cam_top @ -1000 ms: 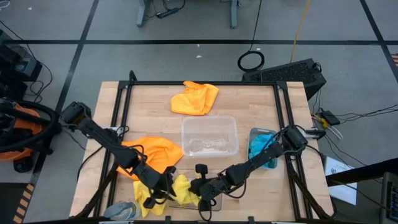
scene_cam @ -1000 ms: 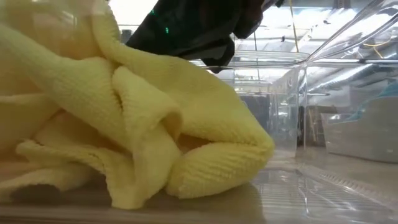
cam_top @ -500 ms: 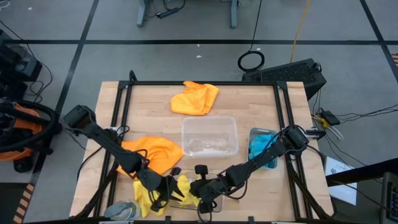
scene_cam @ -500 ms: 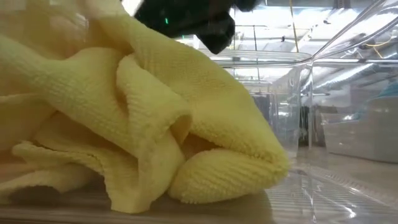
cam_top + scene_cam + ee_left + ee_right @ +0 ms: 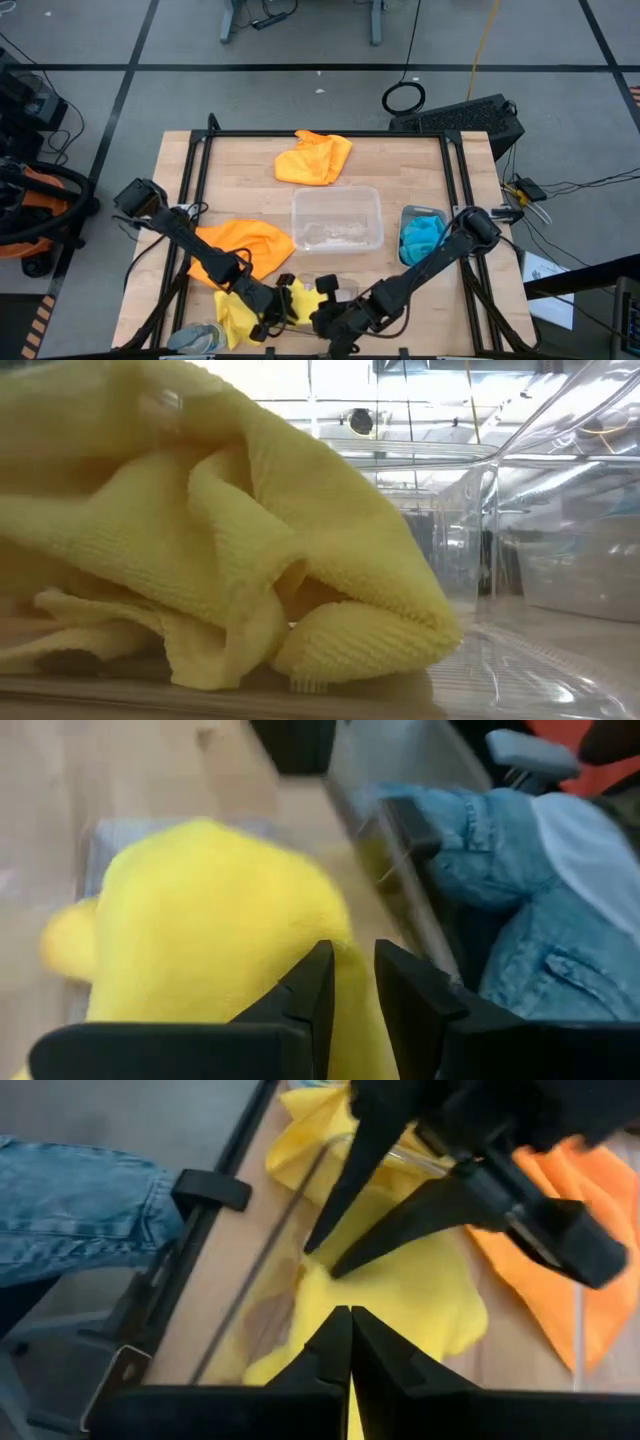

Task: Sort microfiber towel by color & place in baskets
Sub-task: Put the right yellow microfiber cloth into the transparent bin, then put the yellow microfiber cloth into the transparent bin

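Both pincers down by the yellow towels [image 5: 262,305] at the near bench [image 5: 240,175] edge. Left pincer [image 5: 283,305] a bit open above the cloth. Right pincer [image 5: 322,318] closed, empty. Probably tucking yellow into the near basket [image 5: 540,550].

The right pincer [image 5: 349,1342] shows as two dark fingers pressed together, their tips meeting right at a rumpled bright yellow microfiber towel [image 5: 400,1280]. This yellow towel lies in the clear near basket on the light wooden desk [image 5: 225,1305]. Just beyond it the left pincer [image 5: 322,1257], dark and long-fingered, reaches down with its two fingers spread apart, both tips touching the yellow towel. An orange microfiber towel [image 5: 580,1295] lies beside the yellow towel, under the left arm. A black metal rail [image 5: 205,1190] edges the desk, and past it sits someone's leg in blue denim [image 5: 70,1205].
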